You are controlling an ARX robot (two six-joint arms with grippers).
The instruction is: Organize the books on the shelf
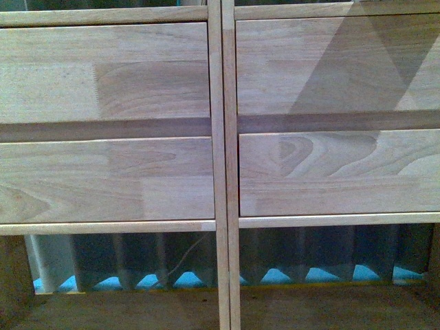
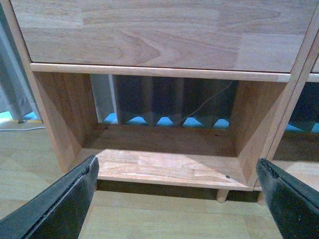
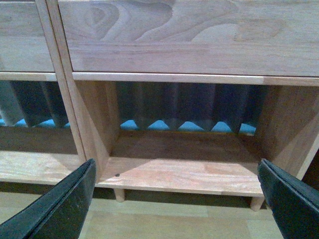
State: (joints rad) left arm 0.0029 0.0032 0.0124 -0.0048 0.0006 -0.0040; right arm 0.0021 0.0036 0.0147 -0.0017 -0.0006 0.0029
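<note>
No books in sight from any camera, so no telling which arm is nearer one. The left fingers (image 2: 60, 209) and right fingers (image 3: 55, 209) are both spread wide and empty, each pointing straight into the shelf (image 1: 218, 172), bottom row.

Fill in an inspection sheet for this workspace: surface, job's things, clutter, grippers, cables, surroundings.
Surface: lower compartment boards of the shelf bare.
Job's things: shelf in view; books nothing seen.
Clutter: nothing seen.
Grippers: left gripper and right gripper open, holding nothing.
Cables: thin cable hanging behind the shelf; white cable on the floor.
Surroundings: pleated curtain behind the open back; wood floor in front.
</note>
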